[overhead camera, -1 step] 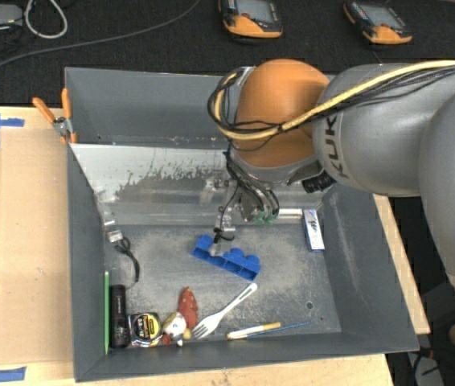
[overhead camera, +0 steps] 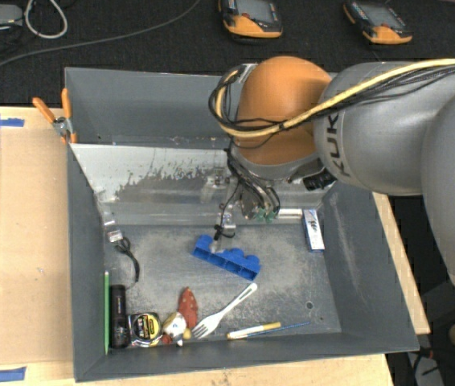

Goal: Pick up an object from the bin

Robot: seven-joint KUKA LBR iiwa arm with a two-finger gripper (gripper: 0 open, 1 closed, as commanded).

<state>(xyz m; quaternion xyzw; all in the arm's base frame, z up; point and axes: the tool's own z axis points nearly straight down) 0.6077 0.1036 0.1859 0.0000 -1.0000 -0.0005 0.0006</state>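
My gripper [overhead camera: 226, 232] hangs low over the middle of the bin, its one visible fingertip just above the left end of a blue toothed plastic piece [overhead camera: 227, 258] that lies flat on the floor. Nothing shows between the fingers. A white plastic fork [overhead camera: 226, 311] lies below the blue piece, tines toward the front left. A small white and blue tube [overhead camera: 313, 229] rests against the right wall beside the gripper.
Along the front wall lie a red piece [overhead camera: 188, 302], a yellow and black tape measure [overhead camera: 145, 328], a black cylinder [overhead camera: 118, 315], a green stick [overhead camera: 106, 312] and a thin pencil-like stick [overhead camera: 254, 330]. A black cable [overhead camera: 127, 256] sits at the left.
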